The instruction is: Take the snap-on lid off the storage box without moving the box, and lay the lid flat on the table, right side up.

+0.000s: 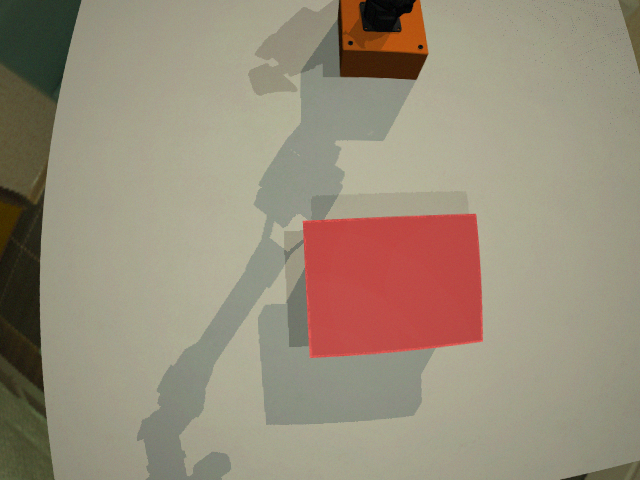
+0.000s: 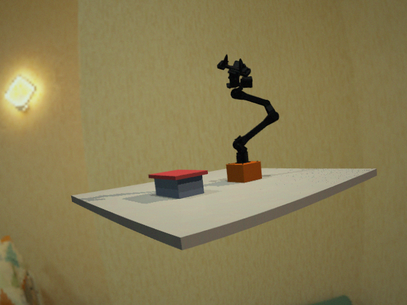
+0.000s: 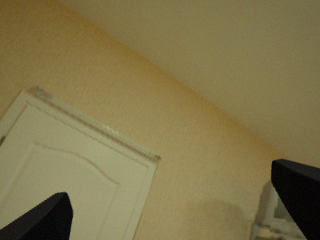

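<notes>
The red lid (image 1: 393,285) (image 2: 179,173) sits level on top of the blue-grey storage box (image 2: 190,187), overhanging its sides. In the top view the lid hides the box from above. The box stands on the table (image 1: 542,155) (image 2: 229,210). My gripper (image 2: 233,58) (image 3: 172,187) is open and empty, with its fingers wide apart. It is raised high above the table, far from the lid and box, and its fingers point upward. The wrist view shows only the wall, a door and the ceiling between the fingertips.
The arm stands on an orange base block (image 1: 379,64) (image 2: 243,171), behind the box in the top view. Shadows of the arm and box fall across the table. The table's edge (image 2: 124,223) shows in the exterior view.
</notes>
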